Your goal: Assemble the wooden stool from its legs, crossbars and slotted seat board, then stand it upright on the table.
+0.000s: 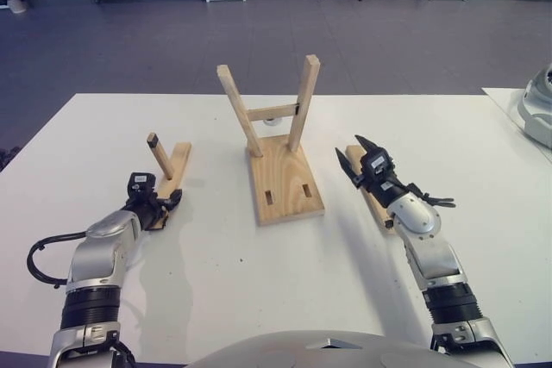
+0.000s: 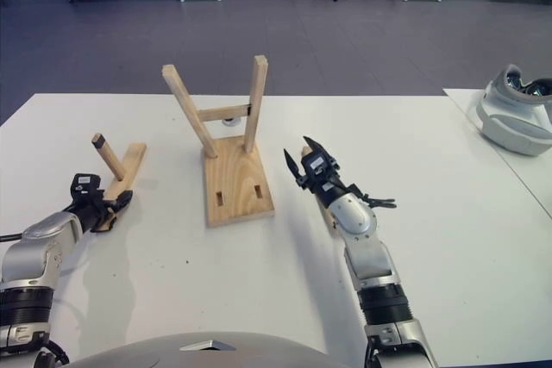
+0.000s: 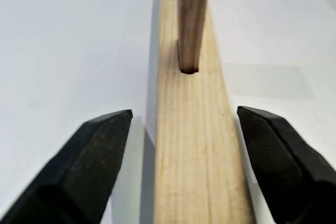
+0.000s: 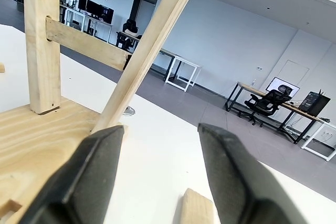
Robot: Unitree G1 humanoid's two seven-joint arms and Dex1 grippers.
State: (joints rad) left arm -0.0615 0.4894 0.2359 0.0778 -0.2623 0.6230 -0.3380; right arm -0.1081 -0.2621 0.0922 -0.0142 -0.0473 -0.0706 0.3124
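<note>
Seat board [image 1: 289, 187] is lying mid-table [image 1: 448, 135], two legs [image 1: 304, 102] and a crossbar [image 1: 272, 113] standing in its far end | left gripper [image 3: 184, 112] is sitting with jaws spread either side of a loose leg [image 3: 191, 145] lying flat, a short crossbar [image 1: 159, 154] jutting up from it | right gripper [image 1: 348, 146] is hovering, jaws spread, above a second loose leg [image 4: 197, 208] right of the board.

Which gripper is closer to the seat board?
Right. The right gripper is just right of the seat board; the left gripper is farther left, straddling a loose leg.
</note>
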